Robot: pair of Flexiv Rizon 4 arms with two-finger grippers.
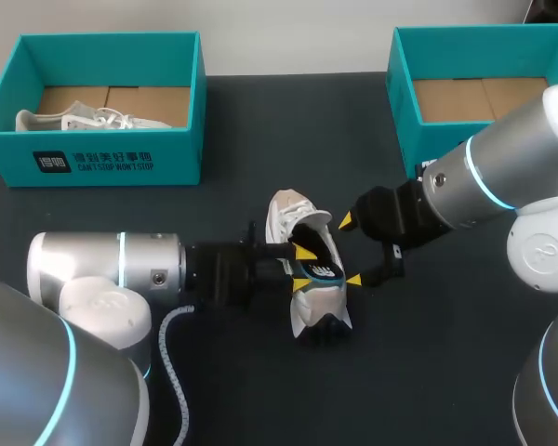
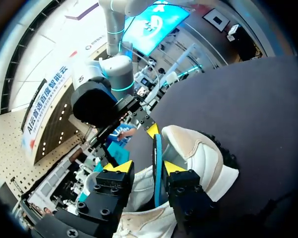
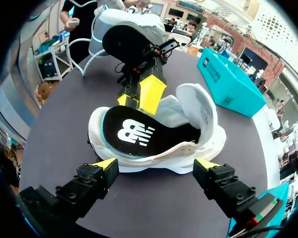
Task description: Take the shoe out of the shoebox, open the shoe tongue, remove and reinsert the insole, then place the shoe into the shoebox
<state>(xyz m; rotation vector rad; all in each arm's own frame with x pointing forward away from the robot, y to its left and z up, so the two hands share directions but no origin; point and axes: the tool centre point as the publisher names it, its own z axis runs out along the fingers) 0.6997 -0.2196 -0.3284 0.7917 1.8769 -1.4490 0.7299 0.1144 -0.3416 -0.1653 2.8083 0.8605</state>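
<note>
A white shoe (image 1: 286, 216) stands upright on its sole at the middle of the dark table, its opening facing up. Its black insole (image 1: 324, 249), with a white logo and a blue edge, sits inside (image 3: 139, 131). My left gripper (image 1: 303, 268) is at the shoe's open top. In the left wrist view its fingers stand apart (image 2: 145, 167), open, with the insole's blue edge (image 2: 157, 158) and the shoe's wall between them. My right gripper (image 3: 156, 163) is wide open just short of the shoe's side (image 3: 203, 114), one tip to each side, touching nothing (image 1: 350, 251).
A teal shoebox (image 1: 93, 158) at the back left holds a second white shoe (image 1: 74, 119). Another teal shoebox (image 1: 405, 93) at the back right shows only its cardboard floor. The left arm's cable (image 1: 172, 372) hangs near the front edge.
</note>
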